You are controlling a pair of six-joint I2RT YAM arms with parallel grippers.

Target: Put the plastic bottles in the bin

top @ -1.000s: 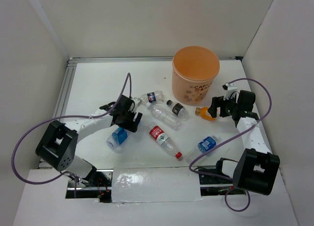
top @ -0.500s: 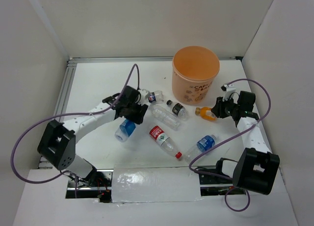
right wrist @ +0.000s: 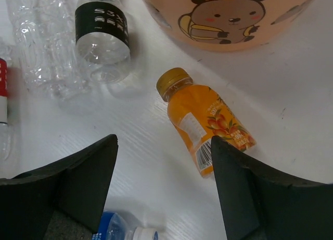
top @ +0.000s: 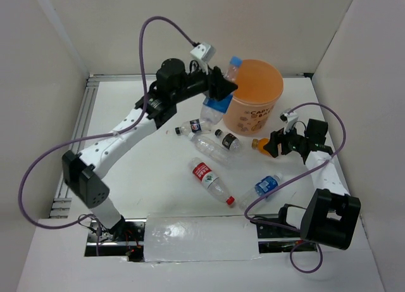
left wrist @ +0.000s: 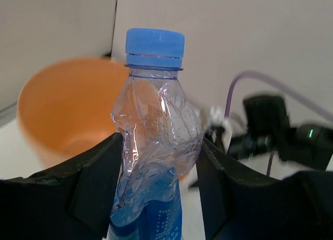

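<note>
My left gripper (top: 218,89) is raised high and shut on a crumpled clear bottle with a blue cap and blue label (top: 221,99), held upright beside the left rim of the orange-tan bin (top: 256,108). In the left wrist view the fingers squeeze this bottle (left wrist: 156,136) with the bin (left wrist: 62,115) behind it. My right gripper (top: 272,146) is open just above the table, beside an orange juice bottle (top: 259,143). In the right wrist view the gripper (right wrist: 164,169) is empty, and the orange bottle (right wrist: 208,120) lies near the right finger, below the bin (right wrist: 229,21).
On the table lie a dark-label bottle (top: 193,125), a clear crushed bottle (top: 212,149), a black-label bottle (top: 228,140), a red-label bottle (top: 211,181) and a blue-label bottle (top: 264,186). White walls stand on three sides.
My left arm has lifted the blue-cap bottle from the table and carried it up and right to the bin's rim. My right gripper has edged slightly left towards the orange bottle.
</note>
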